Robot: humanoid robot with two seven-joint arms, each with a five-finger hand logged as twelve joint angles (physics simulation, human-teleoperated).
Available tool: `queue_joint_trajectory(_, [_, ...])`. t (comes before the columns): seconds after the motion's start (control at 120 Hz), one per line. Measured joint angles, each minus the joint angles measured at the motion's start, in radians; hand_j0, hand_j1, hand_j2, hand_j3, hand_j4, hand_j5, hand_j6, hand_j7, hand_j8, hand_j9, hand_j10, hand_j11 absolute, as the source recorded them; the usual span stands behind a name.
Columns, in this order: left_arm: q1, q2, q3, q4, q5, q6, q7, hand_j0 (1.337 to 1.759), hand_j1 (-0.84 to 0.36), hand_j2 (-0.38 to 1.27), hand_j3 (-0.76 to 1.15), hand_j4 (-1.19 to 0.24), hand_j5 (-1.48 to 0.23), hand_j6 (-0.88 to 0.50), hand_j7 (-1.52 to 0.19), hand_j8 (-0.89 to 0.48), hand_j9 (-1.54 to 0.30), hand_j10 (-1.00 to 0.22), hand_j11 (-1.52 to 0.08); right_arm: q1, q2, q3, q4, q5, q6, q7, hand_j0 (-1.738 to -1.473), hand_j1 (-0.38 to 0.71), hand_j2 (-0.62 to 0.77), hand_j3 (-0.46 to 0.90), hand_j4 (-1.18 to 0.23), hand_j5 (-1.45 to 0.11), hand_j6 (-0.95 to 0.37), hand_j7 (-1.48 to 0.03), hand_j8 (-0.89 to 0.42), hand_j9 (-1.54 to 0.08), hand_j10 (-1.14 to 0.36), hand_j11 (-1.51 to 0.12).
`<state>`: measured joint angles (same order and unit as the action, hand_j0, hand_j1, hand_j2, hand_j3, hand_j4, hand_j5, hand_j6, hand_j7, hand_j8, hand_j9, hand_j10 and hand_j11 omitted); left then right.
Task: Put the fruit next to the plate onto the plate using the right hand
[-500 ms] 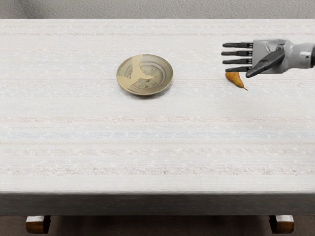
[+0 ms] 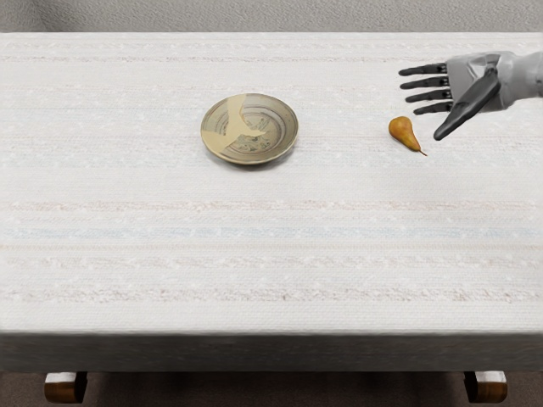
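The pear lay on the desk well apart from the plate — not yet grasped — with the right hand hovering just beside it, fingers spread, holding nothing.

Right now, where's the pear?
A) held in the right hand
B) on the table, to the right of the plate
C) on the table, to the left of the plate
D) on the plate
B: the pear lies on the table to the right of the plate, just below-left of the open right hand, which holds nothing.
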<state>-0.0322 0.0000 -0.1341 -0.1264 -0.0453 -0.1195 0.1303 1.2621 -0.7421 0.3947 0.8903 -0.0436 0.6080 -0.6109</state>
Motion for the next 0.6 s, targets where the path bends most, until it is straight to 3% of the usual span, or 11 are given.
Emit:
queue_joint_trajectory(0.233, [0.000, 0.000, 0.000, 0.000, 0.000, 0.000, 0.000, 1.658, 0.35, 0.00, 0.00, 0.00, 0.00, 0.00, 0.00, 0.00, 0.00, 0.00, 0.00, 0.052, 0.022, -0.028, 0.001, -0.168, -0.125, 0.000, -1.658, -0.35, 0.00, 0.00, 0.00, 0.00, 0.00, 0.00, 0.00, 0.00, 0.00, 0.00])
queue_joint_trajectory(0.6, [0.000, 0.000, 0.000, 0.000, 0.000, 0.000, 0.000, 1.658, 0.35, 0.00, 0.00, 0.00, 0.00, 0.00, 0.00, 0.00, 0.00, 0.00, 0.00, 0.064, 0.182, -0.069, 0.000, -0.461, -0.478, 0.000, -1.658, -0.35, 0.00, 0.00, 0.00, 0.00, 0.00, 0.00, 0.00, 0.00, 0.00, 0.00])
